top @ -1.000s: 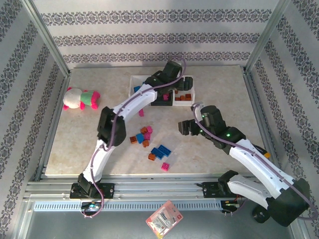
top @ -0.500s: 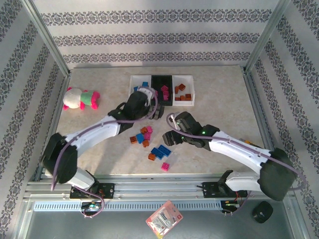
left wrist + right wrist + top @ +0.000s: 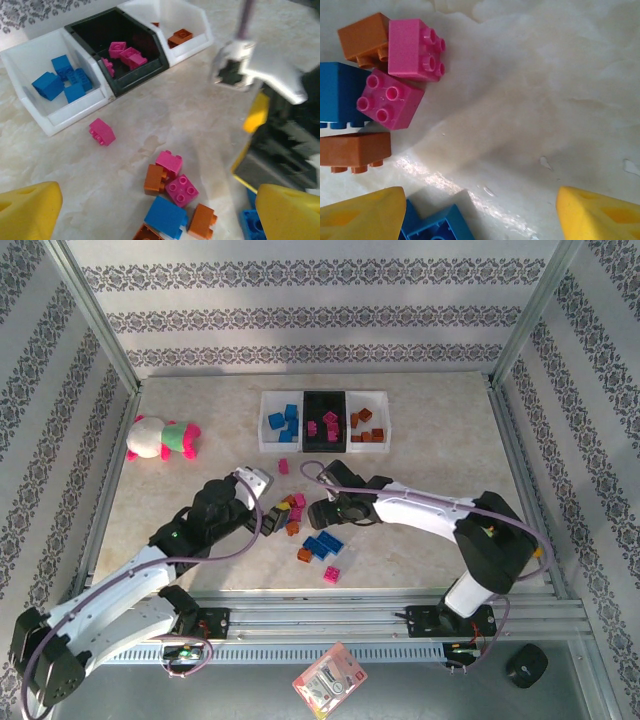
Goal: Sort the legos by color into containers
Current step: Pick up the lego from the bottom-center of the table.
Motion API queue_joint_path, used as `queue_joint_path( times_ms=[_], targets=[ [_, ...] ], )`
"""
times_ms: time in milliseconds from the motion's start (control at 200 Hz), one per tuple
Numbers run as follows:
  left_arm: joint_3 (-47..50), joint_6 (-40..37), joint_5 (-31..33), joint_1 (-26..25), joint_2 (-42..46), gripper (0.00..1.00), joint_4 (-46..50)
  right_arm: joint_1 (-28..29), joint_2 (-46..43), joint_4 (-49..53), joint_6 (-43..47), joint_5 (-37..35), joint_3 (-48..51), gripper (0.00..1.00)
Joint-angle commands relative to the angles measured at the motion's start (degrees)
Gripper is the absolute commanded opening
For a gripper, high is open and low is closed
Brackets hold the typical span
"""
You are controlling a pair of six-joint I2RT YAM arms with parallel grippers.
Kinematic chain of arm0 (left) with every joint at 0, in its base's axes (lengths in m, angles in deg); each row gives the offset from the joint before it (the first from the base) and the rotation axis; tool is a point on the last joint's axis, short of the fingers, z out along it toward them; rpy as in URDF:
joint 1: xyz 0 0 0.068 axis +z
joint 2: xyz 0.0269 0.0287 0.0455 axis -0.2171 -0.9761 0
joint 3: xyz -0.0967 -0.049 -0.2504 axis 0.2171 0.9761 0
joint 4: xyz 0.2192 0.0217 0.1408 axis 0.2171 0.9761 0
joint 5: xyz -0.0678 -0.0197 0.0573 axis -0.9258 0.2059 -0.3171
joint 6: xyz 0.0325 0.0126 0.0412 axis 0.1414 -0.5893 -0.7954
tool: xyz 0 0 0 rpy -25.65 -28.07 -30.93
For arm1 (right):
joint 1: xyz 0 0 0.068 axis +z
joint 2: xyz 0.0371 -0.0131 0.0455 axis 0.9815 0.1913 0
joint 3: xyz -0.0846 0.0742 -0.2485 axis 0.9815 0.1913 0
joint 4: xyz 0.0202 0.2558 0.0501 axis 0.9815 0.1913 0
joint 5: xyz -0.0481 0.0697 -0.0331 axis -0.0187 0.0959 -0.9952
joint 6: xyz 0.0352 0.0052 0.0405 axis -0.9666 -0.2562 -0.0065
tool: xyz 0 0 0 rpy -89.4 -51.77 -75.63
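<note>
left pincer (image 3: 159, 210): spread wide, empty, over the loose legos (image 3: 292, 510) mid-desk | right pincer (image 3: 480, 215): spread too, holding nothing, pink/orange/blue bricks at its 9-10 o'clock | containers (image 3: 75, 111): row at the desk's (image 3: 440, 440) 12 o'clock, blue/pink/orange already sorted inside | stray pink brick (image 3: 101, 131): just at their 6 o'clock

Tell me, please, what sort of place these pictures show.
Probably a lab robot test cell: a table boxed in by metal posts and wallpapered panels, with the left arm and right arm mounted at its edge.
</note>
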Motion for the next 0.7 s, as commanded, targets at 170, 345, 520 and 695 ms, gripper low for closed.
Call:
queue_joint_path(
  times_ms=[170,345,520,695],
  targets=[
    [3.08,-2.12,-5.99,-0.38,4.29,0.99,6.14,3.44,7.51,5.47,-2.58,0.11,-4.65,0.78],
    [4.24,-1.65,-7.68,-0.64,3.39,0.99,4.27,5.16,6.31,7.40,-2.43,-0.05,-2.02,0.78],
    [4.50,-1.00,-9.20,-0.64,2.69,0.99,2.99,6.62,2.95,7.65,-1.95,1.63,1.98,0.80],
    [4.59,-1.00,-9.94,-0.71,2.06,0.99,2.24,6.68,2.64,7.84,-2.04,0.24,2.83,0.73]
  ],
)
